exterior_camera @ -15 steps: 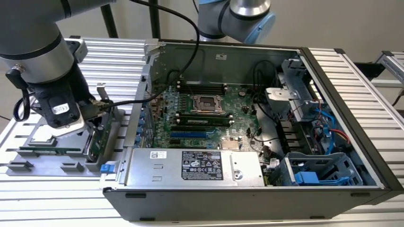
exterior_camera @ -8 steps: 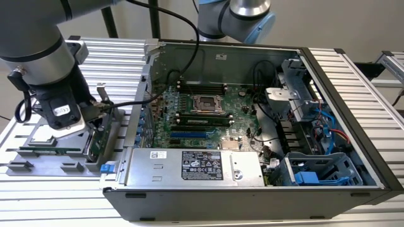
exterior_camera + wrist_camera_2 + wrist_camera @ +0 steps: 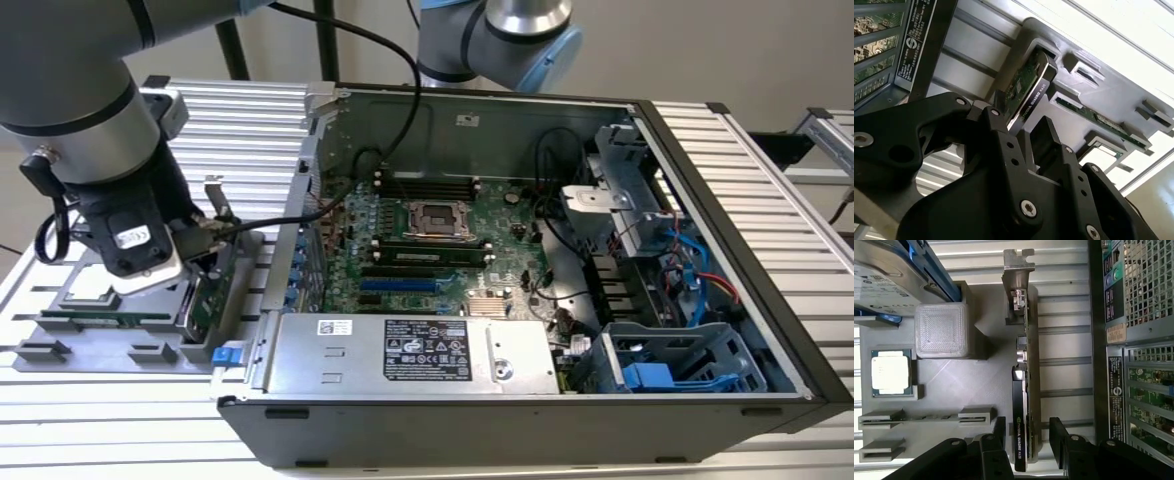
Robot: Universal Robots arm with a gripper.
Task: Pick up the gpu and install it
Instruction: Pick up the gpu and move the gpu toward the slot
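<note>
Gpu [image 3: 1021,390] is standing on its long edge in a slot of the grey fixture tray [image 3: 954,385], outside the open computer case [image 3: 534,130]. In the exterior view the tray is lying at about nine o'clock from the case, on the ribbed table [image 3: 254,130]. The card's silver end bracket [image 3: 1016,262] is pointing away from the arm.

The gripper [image 3: 1029,440] is hanging low over the tray with its jaws spread wide, one finger [image 3: 999,432] on each side of the card's near end. A gap is showing between each finger and the card, so the gripper is straddling the gpu without pressing on it and is carrying nothing.

Other parts are sitting in their own pockets of the tray and are not being touched: a processor chip [image 3: 889,372], a hard drive [image 3: 889,270] with blue rails, and a narrow memory stick [image 3: 1094,117].

By my reading the job is only just beginning. The gripper is lined up on the card, but the grasp is not yet made, the card is not lifted, and the whole install is left to do. Inside the case the motherboard [image 3: 514,205] is lying exposed, and its expansion slots [image 3: 400,285], at roughly seven o'clock from the processor socket [image 3: 438,215], are looking unoccupied.
</note>
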